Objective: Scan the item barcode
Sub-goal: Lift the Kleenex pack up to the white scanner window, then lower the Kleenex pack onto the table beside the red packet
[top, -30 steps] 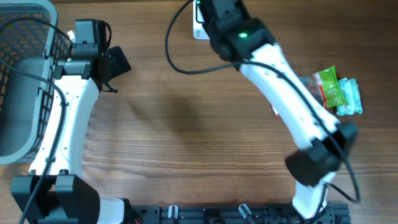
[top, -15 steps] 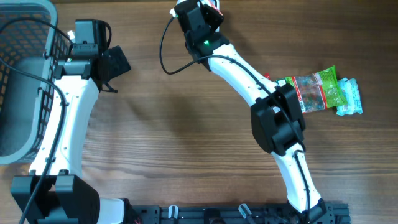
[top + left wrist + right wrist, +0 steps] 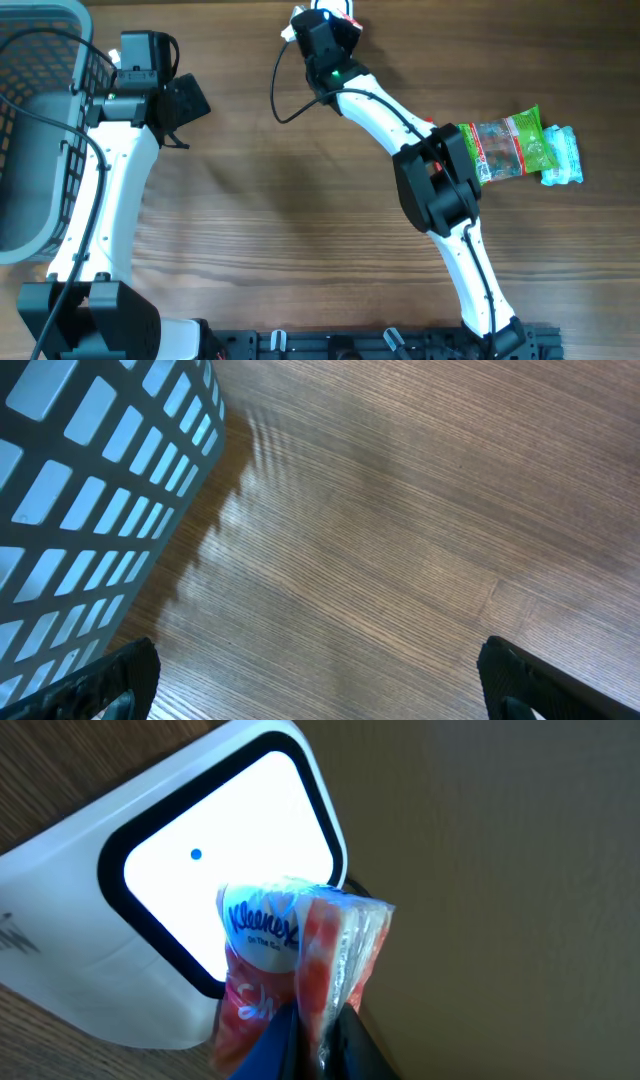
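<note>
Brown wood covers the table from edge to edge. At the far edge, near the middle, the right gripper holds a small, soft, red and white tissue pack. Its jaws are almost shut and pinch the bottom end of the pack. The pack hangs right in front of the white plastic scanner, over the lower part of its bright square window. A tiny blue dot shows on that window.

The step in hand looks like showing the barcode to the window. No black stripes show on the side that faces the wrist camera, so it is not clear where the barcode is. To do this well, the arm should turn the pack slowly, so that each flat side faces the light in turn. The pack should be close to the window but not bump it. The wrapper is thin and shiny and may crinkle over the stripes, so a firm but gentle pinch is best.

The left gripper is wide open and holds nothing. It hangs over bare wood beside the grey plastic basket at the far left corner. Near the right edge lie a green snack bag and a pale blue packet, touching each other.
</note>
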You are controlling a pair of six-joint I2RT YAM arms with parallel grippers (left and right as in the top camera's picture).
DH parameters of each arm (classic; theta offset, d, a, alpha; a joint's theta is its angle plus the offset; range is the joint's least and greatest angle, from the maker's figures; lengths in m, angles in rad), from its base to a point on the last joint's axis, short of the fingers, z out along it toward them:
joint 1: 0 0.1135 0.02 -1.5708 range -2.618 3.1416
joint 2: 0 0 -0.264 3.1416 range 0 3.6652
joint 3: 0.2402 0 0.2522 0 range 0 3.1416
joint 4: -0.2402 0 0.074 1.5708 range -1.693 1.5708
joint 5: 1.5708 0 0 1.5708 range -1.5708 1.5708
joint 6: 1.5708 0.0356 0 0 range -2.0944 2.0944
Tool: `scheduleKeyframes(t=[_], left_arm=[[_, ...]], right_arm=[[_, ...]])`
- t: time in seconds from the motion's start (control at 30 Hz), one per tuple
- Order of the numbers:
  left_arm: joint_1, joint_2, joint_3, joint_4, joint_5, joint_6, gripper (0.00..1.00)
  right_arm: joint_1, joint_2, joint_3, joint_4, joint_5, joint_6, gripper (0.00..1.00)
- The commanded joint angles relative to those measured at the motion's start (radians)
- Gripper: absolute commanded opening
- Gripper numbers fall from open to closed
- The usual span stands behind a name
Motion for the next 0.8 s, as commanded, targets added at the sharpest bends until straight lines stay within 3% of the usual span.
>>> scheduleKeyframes(t=[0.0,0.17,0.33,0.53,0.77], left_arm=[[0.005,-0.002,0.008,-0.001,-0.005,0.012,1.00],[0.005,-0.002,0.008,-0.001,-0.005,0.012,1.00],[0.005,-0.002,0.008,-0.001,-0.005,0.012,1.00],[0.005,-0.002,0.008,-0.001,-0.005,0.012,1.00],[0.005,-0.002,0.008,-0.001,-0.005,0.012,1.00]], right_arm=[[0.001,0.014,0.018,0.030,-0.027,0.034,0.04],[0.000,-0.021,0.018,0.031,-0.007,0.068,0.04],[-0.005,-0.171,0.018,-0.060,-0.013,0.318,0.04],[-0.016,-0.409,0.018,-0.571,-0.103,0.722,0.04],[-0.095,-0.583,0.018,-1.026,-0.586,0.932,0.04]])
